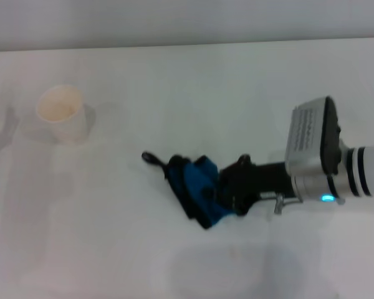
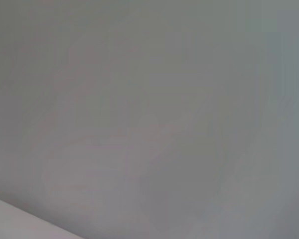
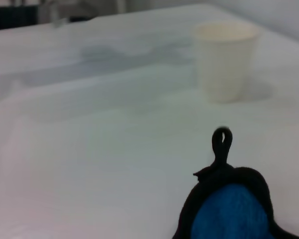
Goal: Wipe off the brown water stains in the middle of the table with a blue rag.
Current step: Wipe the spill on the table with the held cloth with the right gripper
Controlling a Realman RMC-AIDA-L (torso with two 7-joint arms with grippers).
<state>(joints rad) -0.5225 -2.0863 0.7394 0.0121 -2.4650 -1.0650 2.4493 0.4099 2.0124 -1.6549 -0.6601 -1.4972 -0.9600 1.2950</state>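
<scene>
so the right gripper (image 1: 227,190) comes in from the right side of the head view, low over the table (image 1: 187,81), and its black fingers are clamped on the blue rag (image 1: 196,187). the rag is bunched up in the grip, lying on the tabletop roughly in the middle, with its little black loop tab (image 1: 151,159) poking out toward the left, on the side facing the cup. in the right wrist view you get the rag (image 3: 229,211) right up close, blue center with black edging, and the loop (image 3: 222,142) standing straight up in the picture.

the cream paper cup (image 1: 62,113) stands upright, well apart from the rag, over on the left and further back. same cup (image 3: 224,59) shows in the wrist view beyond the loop.

the brown water stains are really hard to make out. there's a faint greyish patch (image 3: 124,52) on the table past the rag in the wrist view, beside the cup, but i can't say for sure that's the stain.

can't read any writing or labels anywhere. the wrist housing (image 1: 315,149) has a small blue light on it.

left arm isn't visible at all, its wrist view shows just a blank grey surface.
</scene>
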